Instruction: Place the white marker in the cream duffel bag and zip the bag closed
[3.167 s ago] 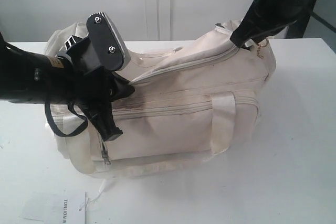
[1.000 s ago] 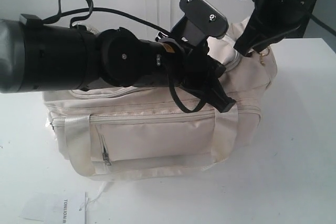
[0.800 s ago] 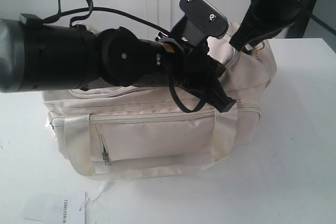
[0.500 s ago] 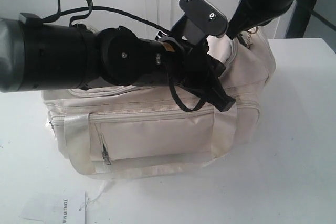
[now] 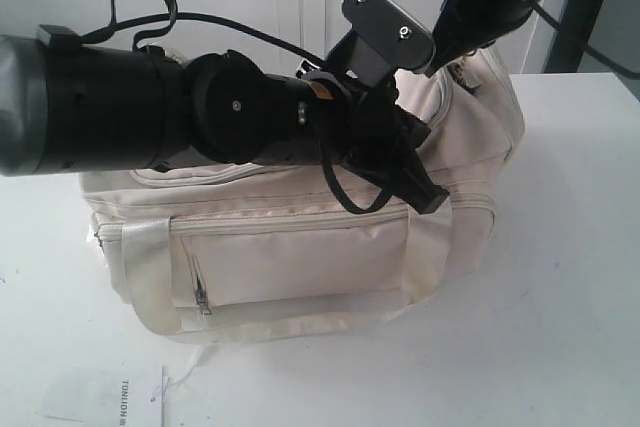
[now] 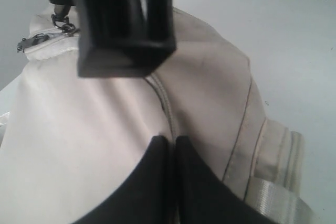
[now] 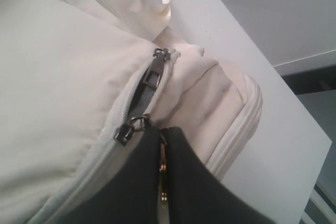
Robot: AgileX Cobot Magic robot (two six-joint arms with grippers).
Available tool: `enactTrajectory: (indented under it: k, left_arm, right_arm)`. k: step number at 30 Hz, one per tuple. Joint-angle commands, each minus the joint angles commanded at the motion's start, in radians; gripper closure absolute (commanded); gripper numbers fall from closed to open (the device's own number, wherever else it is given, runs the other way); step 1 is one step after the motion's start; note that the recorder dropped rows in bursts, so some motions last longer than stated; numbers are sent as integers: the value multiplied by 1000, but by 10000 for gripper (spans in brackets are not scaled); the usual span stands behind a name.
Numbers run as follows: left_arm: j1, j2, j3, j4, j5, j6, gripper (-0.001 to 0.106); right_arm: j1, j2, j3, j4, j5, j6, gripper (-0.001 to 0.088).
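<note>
White surface [image 5: 560,267] carried the cream duffel bag [image 5: 300,257], its right end tugged by the right end effector [image 7: 160,135], whose fingers were pressed together on a gold-coloured fitting [image 7: 163,169] there. The left end effector [image 6: 171,142] lay on the top zip line, fingers pressed together; they pinched no pull. Two zip pulls [image 7: 157,62] flanked a short dark gap, so the closure looked nearly finished. The white marker was nowhere visible, presumably inside; the bag's contents were hidden. That thin fitting could slip free under the lift and drop the bag, or the gap could remain unzipped.
</note>
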Motion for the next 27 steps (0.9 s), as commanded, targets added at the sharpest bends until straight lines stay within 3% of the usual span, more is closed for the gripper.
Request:
enactTrajectory:
  k: [20, 27]
  left_arm:
    - [0, 0, 0, 0, 5, 0, 1053]
    - [0, 0, 0, 0, 5, 0, 1053]
  right_arm:
    - [-12, 90, -6, -60, -215, 26, 868]
    - [-33, 164, -90, -60, -230, 39, 868]
